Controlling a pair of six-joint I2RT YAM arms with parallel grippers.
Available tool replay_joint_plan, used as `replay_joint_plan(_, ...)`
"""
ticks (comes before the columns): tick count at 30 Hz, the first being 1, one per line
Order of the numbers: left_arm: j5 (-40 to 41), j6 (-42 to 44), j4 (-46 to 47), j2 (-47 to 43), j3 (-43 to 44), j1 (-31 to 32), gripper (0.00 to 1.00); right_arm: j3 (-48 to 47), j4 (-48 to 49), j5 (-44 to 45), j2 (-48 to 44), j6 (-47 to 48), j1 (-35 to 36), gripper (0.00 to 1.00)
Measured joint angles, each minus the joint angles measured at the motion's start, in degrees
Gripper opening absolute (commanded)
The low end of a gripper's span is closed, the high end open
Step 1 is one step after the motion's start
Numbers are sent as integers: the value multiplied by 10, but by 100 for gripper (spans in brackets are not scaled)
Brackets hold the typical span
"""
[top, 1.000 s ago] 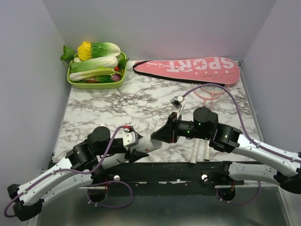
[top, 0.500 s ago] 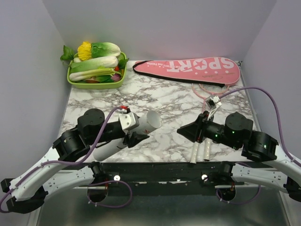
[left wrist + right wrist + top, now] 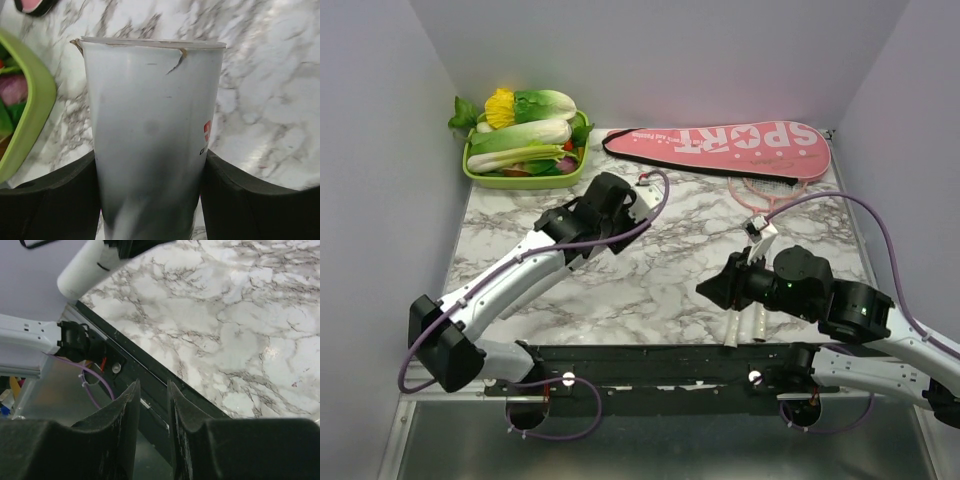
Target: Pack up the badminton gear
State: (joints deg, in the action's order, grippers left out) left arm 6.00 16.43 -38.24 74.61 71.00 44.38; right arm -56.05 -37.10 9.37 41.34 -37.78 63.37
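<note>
My left gripper point(image 3: 603, 213) reaches over the middle-back of the table. In the left wrist view it point(image 3: 150, 210) is shut on the long white tube point(image 3: 150, 125), whose open rim points ahead. The tube also shows in the right wrist view point(image 3: 82, 270); in the top view the arm hides most of it. My right gripper point(image 3: 712, 291) hangs over the near table edge, its jaws a narrow gap apart and empty point(image 3: 152, 386). The pink cover point(image 3: 720, 145) lies at the back right. Two rackets point(image 3: 770, 195) lie beside it, handles point(image 3: 745, 322) at the near edge. No shuttlecocks show.
A green tray point(image 3: 480, 178) of leafy vegetables sits at the back left; its rim shows in the left wrist view point(image 3: 30, 125). The black rail point(image 3: 650, 355) runs along the table's near edge. Walls close in on three sides.
My left arm has swung the tube from the near left up to the middle-back of the table. My right gripper has drawn back to the right and stays empty.
</note>
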Motion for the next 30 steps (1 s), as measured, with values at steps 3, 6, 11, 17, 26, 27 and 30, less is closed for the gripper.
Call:
replay_joint_plan(3, 23, 8, 15, 28, -7, -61, 0, 18, 0, 0, 0, -2, 0, 38)
replay_joint_plan(6, 28, 8, 35, 67, -7, -118, 0, 30, 1, 0, 1, -3, 0, 38)
replay_joint_plan(11, 30, -17, 61, 164, -5, -198, 0, 41, 13, -12, 14, -3, 0, 38)
replay_joint_plan(17, 50, -44, 68, 239, -5, -247, 0, 49, 20, -24, 17, -3, 0, 41)
replay_joint_plan(26, 86, -89, 92, 280, -10, -309, 48, 56, 27, -27, 12, -2, 0, 51)
replay_joint_plan(27, 90, -93, 101, 280, -16, -313, 57, 58, 27, -27, 13, -2, 0, 54)
replay_joint_plan(30, 98, -101, 114, 280, -33, -323, 98, 61, 28, -27, 18, -2, 0, 59)
